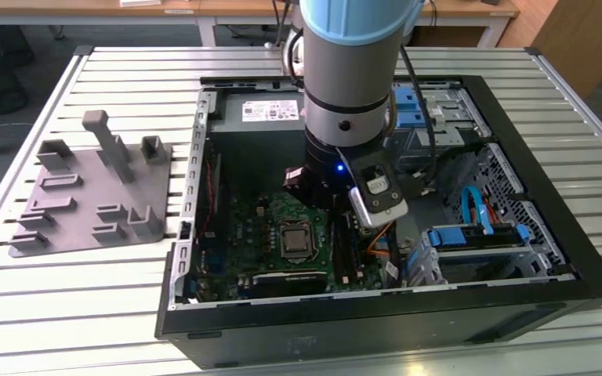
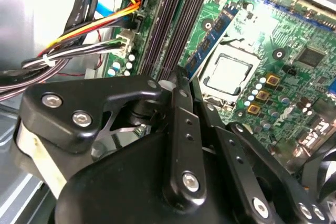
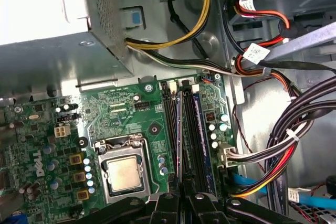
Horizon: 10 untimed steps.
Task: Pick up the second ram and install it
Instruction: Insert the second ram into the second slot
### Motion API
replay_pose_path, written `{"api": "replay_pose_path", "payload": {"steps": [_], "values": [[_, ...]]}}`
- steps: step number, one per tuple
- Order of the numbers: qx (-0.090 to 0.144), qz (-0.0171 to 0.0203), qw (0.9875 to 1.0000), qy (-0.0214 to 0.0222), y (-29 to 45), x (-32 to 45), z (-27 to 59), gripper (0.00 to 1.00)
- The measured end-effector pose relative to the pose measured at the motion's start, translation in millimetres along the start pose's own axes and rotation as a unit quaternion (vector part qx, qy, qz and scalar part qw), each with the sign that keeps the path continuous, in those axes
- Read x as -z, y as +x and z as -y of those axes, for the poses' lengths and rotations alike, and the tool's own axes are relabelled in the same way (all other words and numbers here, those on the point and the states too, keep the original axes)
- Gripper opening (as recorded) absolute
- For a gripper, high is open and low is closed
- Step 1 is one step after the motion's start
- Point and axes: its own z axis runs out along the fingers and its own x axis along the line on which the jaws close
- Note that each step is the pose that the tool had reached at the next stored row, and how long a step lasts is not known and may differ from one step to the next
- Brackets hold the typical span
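Fingers [image 2: 181, 129] of end effector [image 2: 177, 80] pinch thin flat second ram [image 2: 212, 38]

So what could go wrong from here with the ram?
The second ram, gripped edge-on by the tool, runs along the memory slots; whether it sits squarely in one is unclear, so pressing might jam or bend it. The cable bundle lies beside those slots and could snag the tool.

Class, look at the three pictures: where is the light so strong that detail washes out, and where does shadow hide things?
First wrist view: the metal box is blown out white. Second wrist view: glare washes out the motherboard near the processor socket. Exterior view: the computer case interior lies in shadow under the arm.
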Motion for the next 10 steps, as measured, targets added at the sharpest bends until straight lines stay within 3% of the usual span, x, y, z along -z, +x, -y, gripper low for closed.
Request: {"api": "replay_pose_path", "payload": {"steps": [5,10], "values": [[0.0,0.0,1.0,-0.0002,0.0,-0.5,0.0,0.14],[0.037,-0.0007,0.9993,-0.0043,0.1,-2.4,0.1,0.14]]}}
